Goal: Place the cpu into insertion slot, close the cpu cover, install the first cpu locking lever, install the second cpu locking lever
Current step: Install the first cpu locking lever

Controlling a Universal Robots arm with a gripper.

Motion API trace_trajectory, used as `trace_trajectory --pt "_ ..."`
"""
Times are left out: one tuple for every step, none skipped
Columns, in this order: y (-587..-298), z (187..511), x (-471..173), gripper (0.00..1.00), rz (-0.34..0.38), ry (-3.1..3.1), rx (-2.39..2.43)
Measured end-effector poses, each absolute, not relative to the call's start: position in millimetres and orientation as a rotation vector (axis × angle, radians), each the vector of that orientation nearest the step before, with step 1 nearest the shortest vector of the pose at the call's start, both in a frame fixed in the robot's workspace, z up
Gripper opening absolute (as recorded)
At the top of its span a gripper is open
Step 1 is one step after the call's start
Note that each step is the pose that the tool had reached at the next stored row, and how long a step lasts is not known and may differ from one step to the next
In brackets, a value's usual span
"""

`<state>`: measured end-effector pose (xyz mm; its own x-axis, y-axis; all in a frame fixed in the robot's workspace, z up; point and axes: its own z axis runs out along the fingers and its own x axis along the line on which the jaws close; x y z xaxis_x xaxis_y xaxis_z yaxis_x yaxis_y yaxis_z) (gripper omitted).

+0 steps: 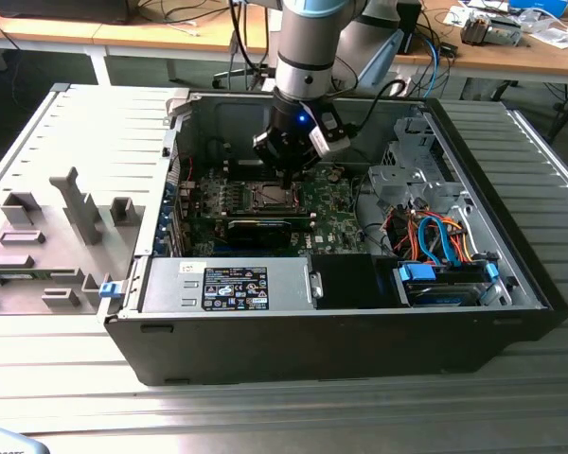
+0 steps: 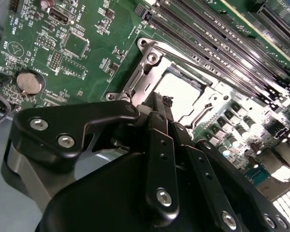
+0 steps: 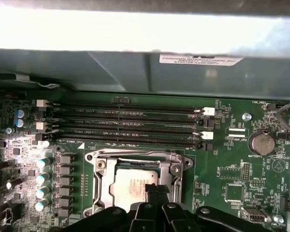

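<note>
The cpu (image 3: 128, 183) lies flat in the insertion slot (image 1: 273, 197), and its silver-grey face shows through a square window. Around it the cpu cover (image 3: 100, 179), a silvery frame plate, lies down on the socket. In the second wrist view the cpu (image 2: 183, 92) glares bright inside the cover (image 2: 145, 67). My gripper (image 3: 153, 189) hangs low over the socket's edge, its black fingers (image 2: 159, 140) pressed together with nothing between them. In the exterior view the gripper (image 1: 289, 180) sits just above the socket inside the open computer case. I cannot tell how the locking levers stand.
Long black memory slots (image 3: 125, 125) run beside the socket. A coin battery (image 3: 261, 142) sits on the green board. The case wall (image 3: 135, 72) rises behind. A drive cage with coloured cables (image 1: 435, 236) fills the exterior view's right; a power supply (image 1: 237, 284) lies in front.
</note>
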<state>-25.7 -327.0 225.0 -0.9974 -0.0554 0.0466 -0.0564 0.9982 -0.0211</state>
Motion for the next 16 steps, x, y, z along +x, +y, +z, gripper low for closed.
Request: trace_trajectory --pt "-327.1 226.3 -25.7 0.11 0.035 -3.094 0.087" --pt "-327.0 228.1 -25.7 0.11 0.035 -3.094 0.087" --pt "-327.0 228.9 -25.7 0.11 0.035 -3.094 0.087" --pt "-327.0 230.3 -25.8 0.11 0.035 -3.094 0.087" --pt "-327.0 231.2 -25.7 0.11 0.035 -3.094 0.087" --pt "-327.0 231.9 -25.7 0.11 0.035 -3.094 0.087" --pt "-327.0 232.0 -25.7 0.11 0.035 -3.094 0.087" --pt "-327.0 232.0 -25.7 0.11 0.034 -3.094 0.087" --pt "-327.0 232.0 -25.7 0.11 0.034 -3.094 0.087" --pt "-327.0 232.1 -25.7 0.11 0.035 -3.094 0.087" --pt "-327.0 232.1 -25.7 0.11 0.035 -3.094 0.087" --pt "-327.0 232.1 -25.8 0.11 0.035 -3.094 0.087" --pt "-327.0 232.1 -25.8 0.11 0.035 -3.098 0.087" --pt "-327.1 231.9 -25.7 0.11 0.037 -3.126 0.087" --pt "-327.0 231.6 -25.8 0.11 0.038 -3.155 0.087" --pt "-327.0 231.3 -25.7 0.11 0.038 -3.168 0.087"
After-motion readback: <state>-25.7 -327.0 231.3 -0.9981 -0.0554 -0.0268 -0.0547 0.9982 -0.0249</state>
